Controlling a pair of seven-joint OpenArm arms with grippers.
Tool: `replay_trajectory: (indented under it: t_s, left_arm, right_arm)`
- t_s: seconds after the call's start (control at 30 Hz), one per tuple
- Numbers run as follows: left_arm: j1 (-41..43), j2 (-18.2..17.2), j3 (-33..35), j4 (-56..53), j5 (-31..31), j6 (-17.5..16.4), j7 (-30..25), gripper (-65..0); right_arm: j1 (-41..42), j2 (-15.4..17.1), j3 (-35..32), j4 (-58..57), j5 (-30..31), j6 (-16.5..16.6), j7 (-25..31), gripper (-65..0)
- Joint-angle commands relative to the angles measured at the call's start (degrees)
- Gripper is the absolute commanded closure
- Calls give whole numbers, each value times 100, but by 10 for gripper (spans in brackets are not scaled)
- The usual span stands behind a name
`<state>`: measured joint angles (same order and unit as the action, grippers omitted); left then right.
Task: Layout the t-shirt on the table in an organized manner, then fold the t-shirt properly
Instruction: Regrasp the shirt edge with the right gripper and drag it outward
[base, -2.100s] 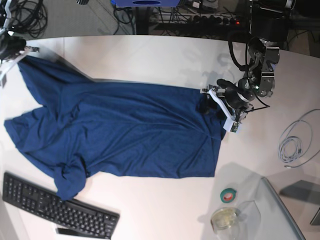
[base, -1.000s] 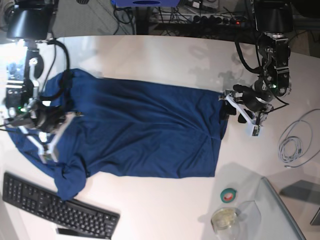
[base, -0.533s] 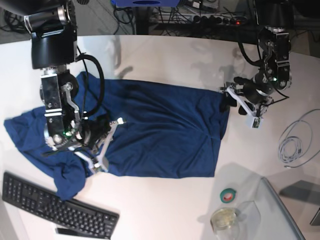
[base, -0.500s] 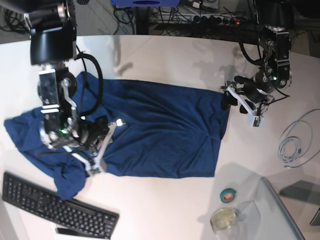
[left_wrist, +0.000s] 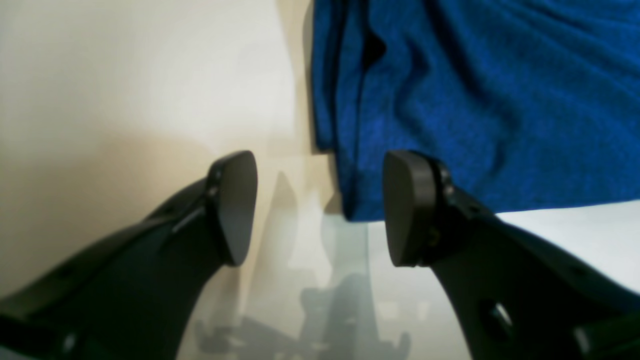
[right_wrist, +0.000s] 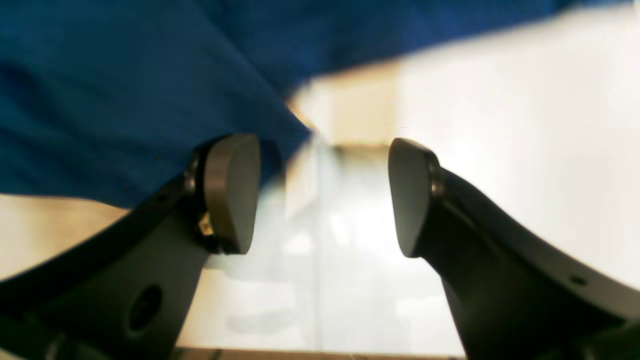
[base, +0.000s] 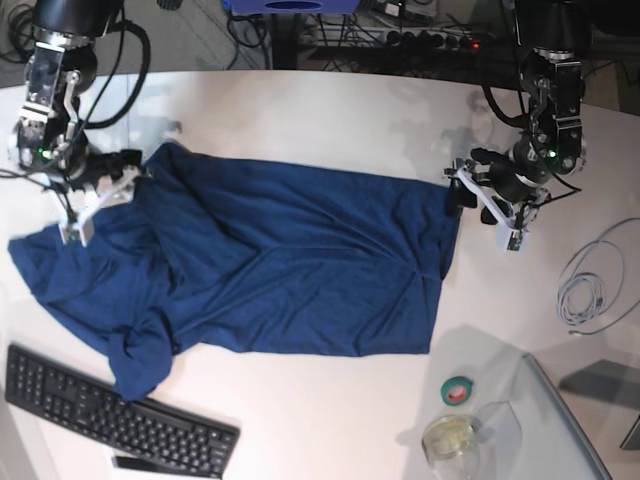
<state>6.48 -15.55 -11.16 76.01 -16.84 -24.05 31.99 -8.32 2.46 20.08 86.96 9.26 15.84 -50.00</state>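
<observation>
The plain dark navy-blue short-sleeved cloth t-shirt (base: 270, 265) lies spread across the middle of the large white smooth table (base: 320, 110), its length running left to right in the base view. The body is mostly flat, with shallow creases fanning from the right end, where the straight hem faces the table's right edge and bunches slightly at its far corner. The left end is untidy: 1 sleeve reaches toward the left edge, and a rumpled, folded-over flap hangs toward the near edge. In the left wrist view a folded hem corner (left_wrist: 350, 200) rests flat on the table (left_wrist: 125, 75); in the right wrist view, blurred cloth (right_wrist: 125, 75) covers only part of the table (right_wrist: 500, 100).
</observation>
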Motion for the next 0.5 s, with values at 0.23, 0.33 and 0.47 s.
replay_trajectory:
  t_s: [0.23,0.33,0.47]
  left_arm:
    - [-28,-76,-23,78,-61,-25,-109,-382]
    - [51,-84,-23,96,-61,-25,-109,-382]
    - [68,-84,-23,96,-61,-25,-109,-382]
  right_arm:
    - [133,13,-52,-498,81,12,503,-383]
    - [229,13,-52,-753,81,12,512,-383]
    - [388,22,-52,-1140,81,38,521,-302]
